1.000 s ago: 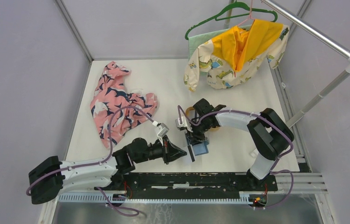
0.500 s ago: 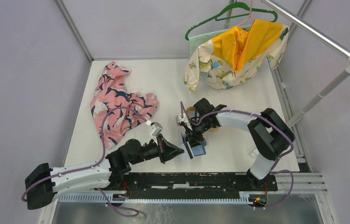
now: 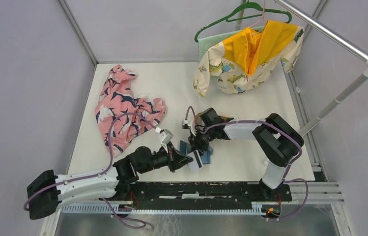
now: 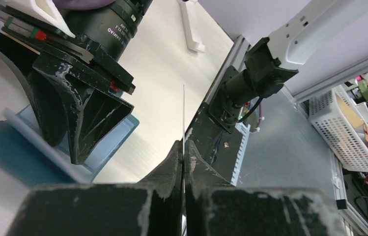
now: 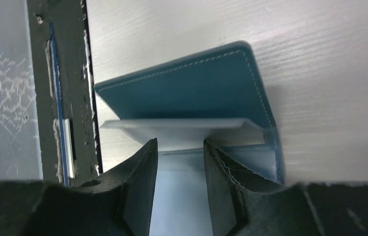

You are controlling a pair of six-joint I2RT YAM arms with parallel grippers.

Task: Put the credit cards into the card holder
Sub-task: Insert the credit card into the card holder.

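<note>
The left tool (image 4: 184,147) is clenched on 1 credit card (image 4: 184,105), seen edge-on as a thin rigid sliver projecting straight ahead of the fingertips. The card holder (image 5: 186,83) lies open on the white, faintly grained tabletop (image 5: 329,59). It sits just beside the card's leading edge, on the side toward the right arm. The right tool (image 5: 179,147) stands over the card holder, its 2 scuffed black fingers (image 5: 140,182) straddling a pale, smooth inner leaf (image 5: 182,129); they do not pinch it. The outer cover is teal and leather-like, with pale edge stitching and rounded corners. Judgement: the card's plane must align with the pocket mouth, and the right arm, already at the card holder, is nearer.
</note>
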